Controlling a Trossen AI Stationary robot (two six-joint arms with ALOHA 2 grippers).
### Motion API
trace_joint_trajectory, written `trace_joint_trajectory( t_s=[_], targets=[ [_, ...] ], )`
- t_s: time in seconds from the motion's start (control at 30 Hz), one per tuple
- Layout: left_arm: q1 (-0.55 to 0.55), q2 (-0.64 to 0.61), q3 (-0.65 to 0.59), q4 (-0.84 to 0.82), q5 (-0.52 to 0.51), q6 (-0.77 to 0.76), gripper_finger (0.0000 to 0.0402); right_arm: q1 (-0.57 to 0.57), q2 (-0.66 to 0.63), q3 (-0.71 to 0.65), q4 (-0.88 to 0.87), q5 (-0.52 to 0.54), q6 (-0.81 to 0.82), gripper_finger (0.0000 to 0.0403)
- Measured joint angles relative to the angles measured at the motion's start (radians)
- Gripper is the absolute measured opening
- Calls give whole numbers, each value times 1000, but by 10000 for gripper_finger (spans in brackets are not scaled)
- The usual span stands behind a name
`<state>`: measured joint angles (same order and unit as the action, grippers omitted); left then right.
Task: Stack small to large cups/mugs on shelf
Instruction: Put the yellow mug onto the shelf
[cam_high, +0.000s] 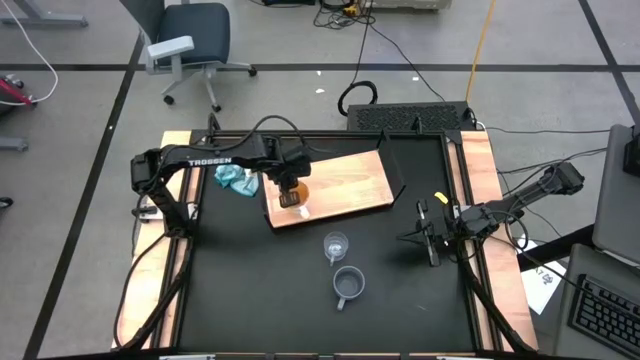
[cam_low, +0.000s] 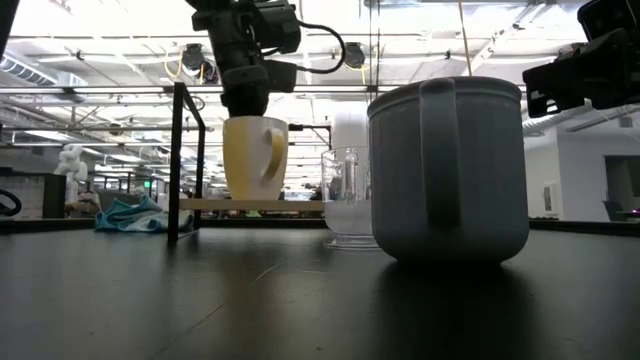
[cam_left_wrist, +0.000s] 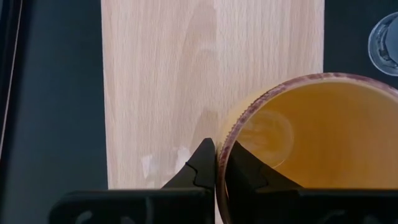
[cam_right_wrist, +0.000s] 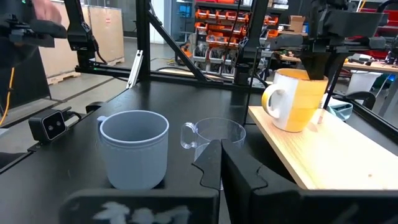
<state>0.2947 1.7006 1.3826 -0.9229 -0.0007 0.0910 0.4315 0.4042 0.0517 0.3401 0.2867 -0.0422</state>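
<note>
Reading the white lettering on the left arm (cam_high: 205, 160), we make out the word TROSSEN; no other writing is legible to us. Our left gripper (cam_left_wrist: 219, 171) sits over the near left part of the shelf (cam_high: 350, 180), its two fingers pinched on the rim of the orange mug (cam_right_wrist: 297, 99), one finger outside the wall and one inside. That mug stands upright on the shelf with its pale handle turned toward the open tabletop. The clear glass cup (cam_high: 335, 245) stands on the black table (cam_high: 250, 300) just off the shelf's near edge, and the grey-blue mug (cam_high: 348, 287) stands a little nearer to us again, handle out; the two are close but apart. Our right gripper (cam_right_wrist: 221, 163) waits low at the right side of the table, fingers drawn together on nothing. A light-blue cloth (cam_high: 236, 179) lies crumpled beside the shelf's left end. Pale wooden rails run along both sides of the table. Around it we see grey floor marked with dark tape lines, an office chair (cam_high: 190, 45), loose cables, a keyboard (cam_high: 605, 310) at the right, and racking with orange bins (cam_right_wrist: 214, 15) farther off.
</note>
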Motion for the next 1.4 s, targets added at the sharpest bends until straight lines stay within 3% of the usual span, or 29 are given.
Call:
trace_joint_trajectory(
  t_s=[1.27,1.4],
  targets=[
    [-3,6,-16,42,-14,-22,38,0,0,0,0,0,-4,0],
    [-5,15,-22,43,3,-24,59,0,0,0,-1,0,-4,0]
  ],
)
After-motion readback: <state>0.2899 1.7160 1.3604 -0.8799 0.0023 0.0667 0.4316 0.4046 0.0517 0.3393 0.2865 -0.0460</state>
